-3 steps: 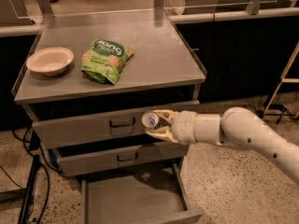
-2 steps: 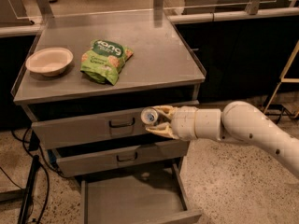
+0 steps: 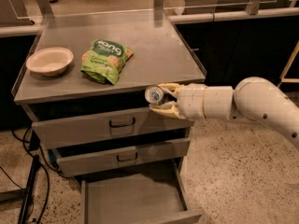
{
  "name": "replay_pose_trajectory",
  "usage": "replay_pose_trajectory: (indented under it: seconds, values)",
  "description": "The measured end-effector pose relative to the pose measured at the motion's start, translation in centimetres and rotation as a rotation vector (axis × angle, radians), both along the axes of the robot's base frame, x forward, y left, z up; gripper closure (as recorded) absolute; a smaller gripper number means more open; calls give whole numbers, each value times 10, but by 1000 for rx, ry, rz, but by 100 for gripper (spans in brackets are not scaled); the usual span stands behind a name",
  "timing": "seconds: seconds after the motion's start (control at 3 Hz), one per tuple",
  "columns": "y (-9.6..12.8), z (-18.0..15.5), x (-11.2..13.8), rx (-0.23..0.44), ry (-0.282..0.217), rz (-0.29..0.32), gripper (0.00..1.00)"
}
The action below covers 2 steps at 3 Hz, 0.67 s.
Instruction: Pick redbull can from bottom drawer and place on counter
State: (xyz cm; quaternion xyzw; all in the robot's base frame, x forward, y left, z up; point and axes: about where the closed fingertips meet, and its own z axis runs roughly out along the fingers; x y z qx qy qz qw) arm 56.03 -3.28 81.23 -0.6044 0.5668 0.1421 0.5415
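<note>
The can (image 3: 153, 94) is out of the drawer (image 3: 135, 200), clamped on its side in the gripper (image 3: 157, 98). The drawer stands open well below the gripper. The counter (image 3: 161, 43) begins just past the fingertips, slightly higher. The pick looks done; lifting onto the counter and releasing remain. A bag (image 3: 105, 59) and a bowl (image 3: 49, 61) sit farther beyond.

Claw (image 3: 160, 97) with redbull can (image 3: 153, 94) before counter (image 3: 154, 45)

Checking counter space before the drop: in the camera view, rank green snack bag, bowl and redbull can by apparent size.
1. green snack bag.
2. bowl, only slightly smaller.
3. redbull can, seen end-on, smallest; the gripper holds it at the counter's front edge.
</note>
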Motion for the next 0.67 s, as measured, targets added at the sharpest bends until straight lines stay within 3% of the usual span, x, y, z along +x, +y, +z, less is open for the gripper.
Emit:
replay_pose_trajectory:
  seconds: [0.33, 0.67]
  values:
    - [0, 1, 0, 0, -1, 0, 100]
    - [-10, 35, -4, 39, 8, 3, 100]
